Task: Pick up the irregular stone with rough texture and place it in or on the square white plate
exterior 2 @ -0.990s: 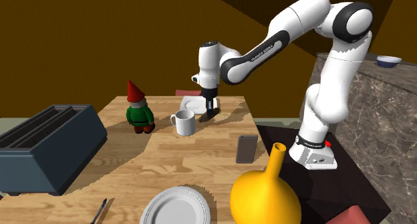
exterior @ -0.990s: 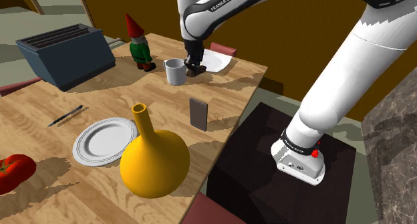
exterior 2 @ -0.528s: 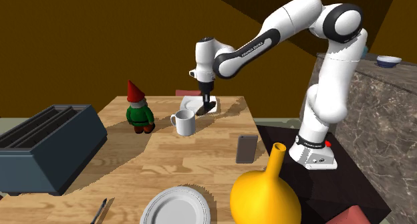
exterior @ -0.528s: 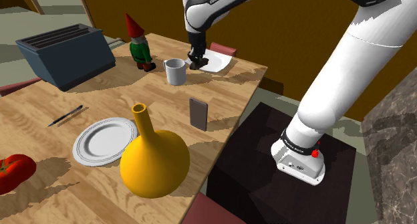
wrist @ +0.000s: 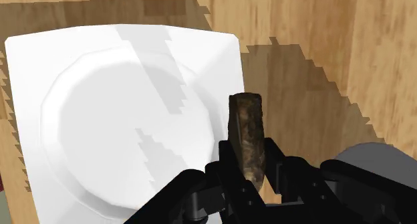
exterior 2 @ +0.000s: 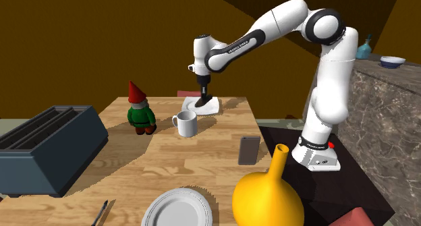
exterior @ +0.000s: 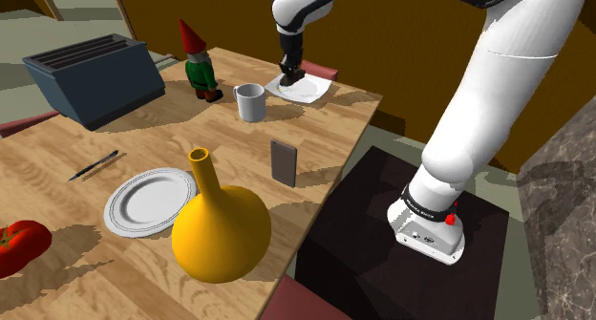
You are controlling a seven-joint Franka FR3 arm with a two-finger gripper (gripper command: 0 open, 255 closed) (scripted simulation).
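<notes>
1. Transport is the step in hand: the gripper is closed around the stone, a brown, rough lump lying nearly level, pinched between the two black fingers and sticking out past their tips.
2. In the shoulder view the gripper hangs low over the square white plate, which lies by the wooden table's far edge, toward the corner on the stand's side.
3. The wrist view puts the stone over the plate's side rim rather than its shallow middle; part of it seems to hang over bare wood just beside that rim.
4. A grey mug stands on the table near the plate, on the side away from the far edge and apart from the fingers.
5. My judgement: the pick is done and the placing has not begun.
6. The next move calls for a short shift toward the plate's centre, then a gentle descent until the stone nearly meets the white surface.
7. Only then should the fingers part; released here, the long stone might tip off the rim onto the table.
</notes>
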